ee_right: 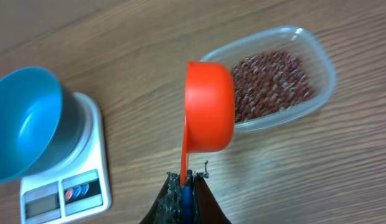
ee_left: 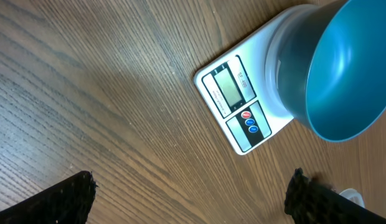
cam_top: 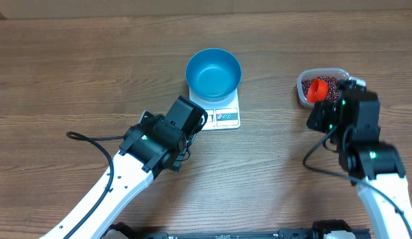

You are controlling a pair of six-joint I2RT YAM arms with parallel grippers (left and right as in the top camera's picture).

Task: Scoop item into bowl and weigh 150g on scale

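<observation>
The bright blue bowl (cam_top: pixel 213 72) sits on the far part of the white kitchen scale (cam_top: pixel 224 117) at the middle of the wooden table (cam_top: pixel 93 60). The scale's display and buttons face the near side. The left gripper (ee_left: pixel 192 199) hovers just near-left of the scale, jaws spread wide and holding nothing. To the right, red-brown beans (ee_right: pixel 274 81) fill a clear plastic tub (ee_right: pixel 325 70). The right gripper (ee_right: pixel 184 196) is clamped tight on the handle of an orange scoop (ee_right: pixel 208 106), whose cup hangs over the tub's left edge. Whether the cup holds beans cannot be seen.
</observation>
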